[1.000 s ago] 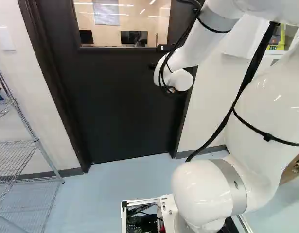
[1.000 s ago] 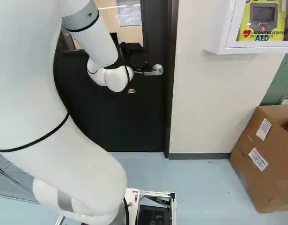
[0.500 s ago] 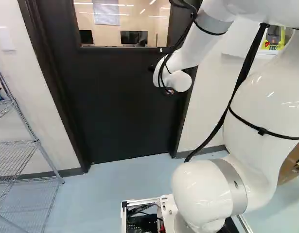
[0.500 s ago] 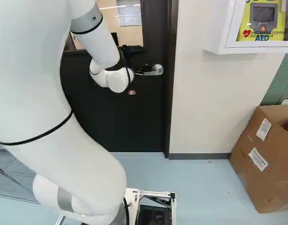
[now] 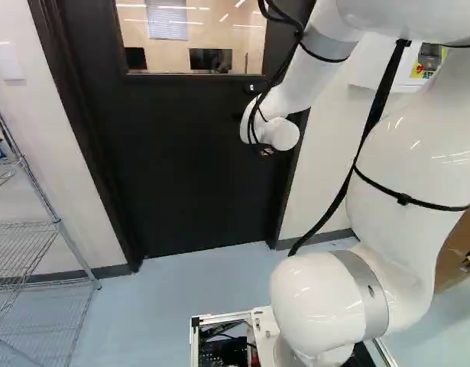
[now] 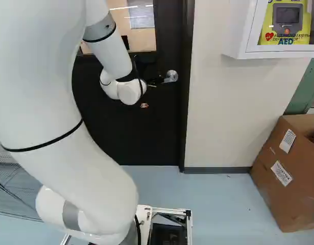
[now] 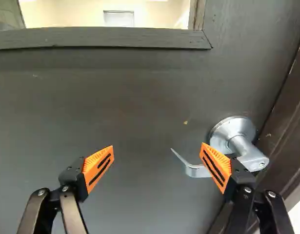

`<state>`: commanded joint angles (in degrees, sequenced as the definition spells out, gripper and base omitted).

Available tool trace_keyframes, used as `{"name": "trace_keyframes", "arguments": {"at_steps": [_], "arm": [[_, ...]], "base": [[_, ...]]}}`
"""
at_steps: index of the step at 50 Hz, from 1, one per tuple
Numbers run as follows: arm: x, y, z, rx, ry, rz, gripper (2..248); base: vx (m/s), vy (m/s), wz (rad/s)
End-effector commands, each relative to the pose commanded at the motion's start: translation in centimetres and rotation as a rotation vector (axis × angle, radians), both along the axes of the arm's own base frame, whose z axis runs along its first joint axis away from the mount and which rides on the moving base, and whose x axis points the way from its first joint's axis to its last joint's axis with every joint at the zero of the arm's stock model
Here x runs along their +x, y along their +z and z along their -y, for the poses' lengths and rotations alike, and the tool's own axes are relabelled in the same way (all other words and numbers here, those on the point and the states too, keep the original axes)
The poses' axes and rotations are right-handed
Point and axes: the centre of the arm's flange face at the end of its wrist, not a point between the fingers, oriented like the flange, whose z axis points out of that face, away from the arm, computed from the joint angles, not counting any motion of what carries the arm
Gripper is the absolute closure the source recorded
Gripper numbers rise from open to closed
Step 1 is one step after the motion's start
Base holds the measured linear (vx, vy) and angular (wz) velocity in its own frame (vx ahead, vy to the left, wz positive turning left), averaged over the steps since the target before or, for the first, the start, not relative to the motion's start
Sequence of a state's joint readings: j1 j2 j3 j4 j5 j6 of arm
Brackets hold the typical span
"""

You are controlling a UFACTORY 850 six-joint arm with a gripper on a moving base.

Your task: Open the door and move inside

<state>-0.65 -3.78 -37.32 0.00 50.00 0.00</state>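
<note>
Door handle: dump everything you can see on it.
Door handle: silver, metallic-looking lever. Round plate on the dark door, near the frame; stout neck, keyhole in its end. Lever reaches away from the frame, curving to a thin tip. The open gripper has one finger overlapping it in the wrist view; contact or any turn: can't tell.

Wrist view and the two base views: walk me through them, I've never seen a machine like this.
The machine is one white robot arm on a moving base. Two pictures come from cameras on that base, behind the arm; the third looks along its claw. Ahead is a closed dark door with a window. The claw is open and holds nothing; the door's silver handle shows partly behind one finger. There is no table: a wire rack stands at the left of the left base view, and a cardboard box sits on the floor at the right of the right base view.
</note>
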Motion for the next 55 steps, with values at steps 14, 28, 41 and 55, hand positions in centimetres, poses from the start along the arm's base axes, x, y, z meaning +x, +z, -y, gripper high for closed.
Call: {"name": "trace_keyframes", "arguments": {"at_steps": [14, 28, 41, 55], "arm": [[0.4, -1.5, 0.1, 0.000, -0.002, -0.031, 3], [1.5, -3.0, 0.4, 0.001, -0.009, -0.060, 3], [2.6, -4.5, 0.7, 0.002, -0.013, -0.086, 3], [4.0, -6.1, 0.9, 0.002, -0.017, -0.112, 3]], "base": [[0.000, 0.000, 0.000], [0.000, 0.000, 0.000], [0.000, 0.000, 0.000], [0.000, 0.000, 0.000]]}}
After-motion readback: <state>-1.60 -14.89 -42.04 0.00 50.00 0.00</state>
